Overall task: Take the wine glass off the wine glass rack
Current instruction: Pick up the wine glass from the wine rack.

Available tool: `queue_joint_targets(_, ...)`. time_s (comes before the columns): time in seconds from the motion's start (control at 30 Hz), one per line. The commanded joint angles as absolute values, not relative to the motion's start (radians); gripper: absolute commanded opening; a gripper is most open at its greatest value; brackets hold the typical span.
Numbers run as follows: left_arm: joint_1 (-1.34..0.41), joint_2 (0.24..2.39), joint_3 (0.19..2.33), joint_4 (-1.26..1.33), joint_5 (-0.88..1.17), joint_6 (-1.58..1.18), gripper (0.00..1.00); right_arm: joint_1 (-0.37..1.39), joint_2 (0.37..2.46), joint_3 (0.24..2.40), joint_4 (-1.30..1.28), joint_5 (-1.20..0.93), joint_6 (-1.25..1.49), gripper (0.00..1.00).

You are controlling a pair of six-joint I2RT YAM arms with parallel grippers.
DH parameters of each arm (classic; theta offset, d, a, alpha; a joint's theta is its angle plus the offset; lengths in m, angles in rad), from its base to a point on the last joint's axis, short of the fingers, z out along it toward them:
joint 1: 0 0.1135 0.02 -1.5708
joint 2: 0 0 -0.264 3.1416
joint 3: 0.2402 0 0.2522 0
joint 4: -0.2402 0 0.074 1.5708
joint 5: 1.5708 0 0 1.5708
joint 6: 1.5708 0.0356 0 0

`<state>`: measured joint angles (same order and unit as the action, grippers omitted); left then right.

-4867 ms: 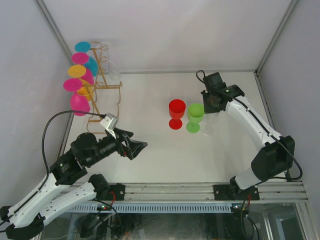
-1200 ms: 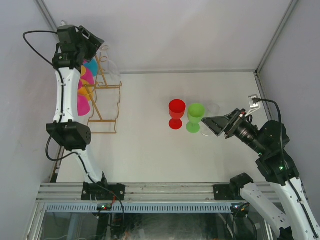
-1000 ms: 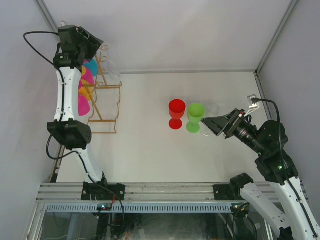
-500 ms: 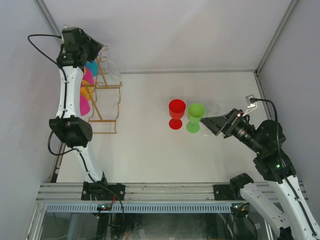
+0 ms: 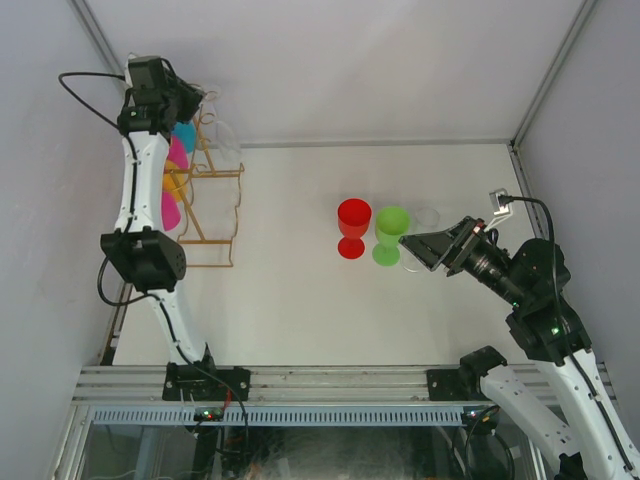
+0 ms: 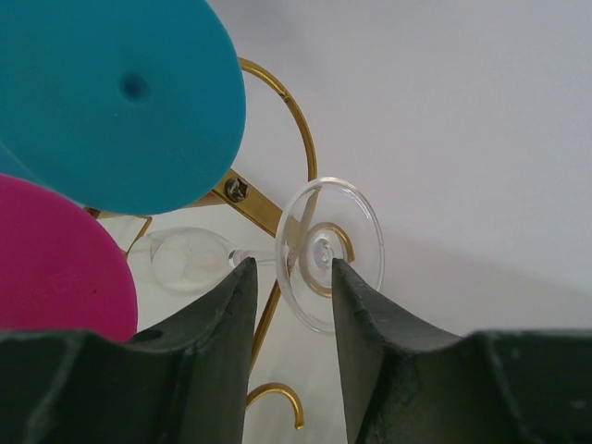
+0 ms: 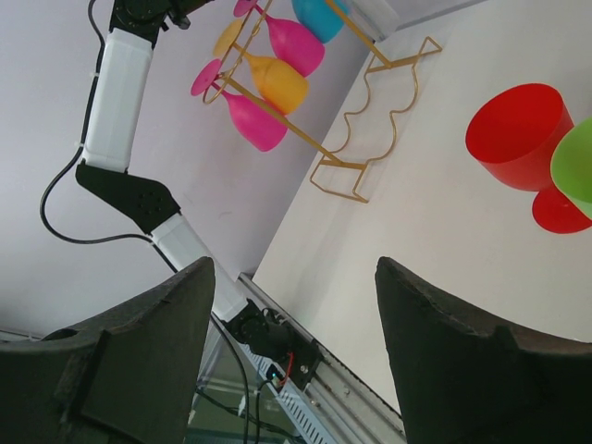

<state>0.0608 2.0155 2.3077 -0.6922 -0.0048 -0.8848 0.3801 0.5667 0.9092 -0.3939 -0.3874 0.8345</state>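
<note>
The gold wire wine glass rack (image 5: 207, 203) stands at the far left by the wall. A clear wine glass (image 6: 331, 252) hangs on its side from a top hook (image 6: 301, 139), with its round foot facing my left wrist camera. My left gripper (image 6: 293, 268) is raised at the rack's top (image 5: 188, 102). Its jaws are partly narrowed on either side of that foot, with a gap still showing and no contact that I can see. My right gripper (image 7: 296, 268) hovers open and empty above the table at the right (image 5: 422, 248).
Teal (image 6: 120, 92), magenta (image 6: 55, 264), orange (image 7: 273, 81) and pink (image 7: 248, 120) glasses hang on the rack's left side. A red cup (image 5: 353, 226), a green cup (image 5: 390, 233) and a clear glass (image 5: 426, 217) stand mid-table, just left of the right gripper.
The left gripper's jaws have narrowed and the arm has moved far forward and left, up to the rack's top. The right arm has risen and shifted, and its gripper has opened.
</note>
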Motion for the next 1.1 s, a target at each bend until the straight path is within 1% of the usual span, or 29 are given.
queue_joint_targets(0.0, 0.056, 2.023, 2.36, -0.644, -0.011, -0.912, 0.41, 0.379, 0.571, 0.913, -0.351, -0.39, 0.843, 0.7)
queue_joint_targets(0.1, 0.053, 2.021, 2.359, -0.644, -0.021, -0.91, 0.4, 0.38, 0.572, 0.914, -0.35, -0.391, 0.841, 0.69)
queue_joint_targets(0.2, 0.05, 2.016, 2.358, -0.645, -0.032, -0.902, 0.36, 0.379, 0.573, 0.913, -0.35, -0.391, 0.841, 0.7)
queue_joint_targets(0.47, 0.047, 1.999, 2.346, -0.643, -0.043, -0.893, 0.19, 0.38, 0.573, 0.913, -0.347, -0.396, 0.841, 0.7)
queue_joint_targets(0.6, 0.044, 1.976, 2.323, -0.629, -0.059, -0.894, 0.17, 0.379, 0.568, 0.913, -0.341, -0.394, 0.845, 0.7)
queue_joint_targets(0.9, 0.04, 1.957, 2.313, -0.603, -0.045, -0.902, 0.0, 0.379, 0.56, 0.913, -0.359, -0.39, 0.843, 0.69)
queue_joint_targets(1.07, 0.041, 1.949, 2.3, -0.574, -0.023, -0.925, 0.0, 0.379, 0.556, 0.913, -0.356, -0.388, 0.844, 0.69)
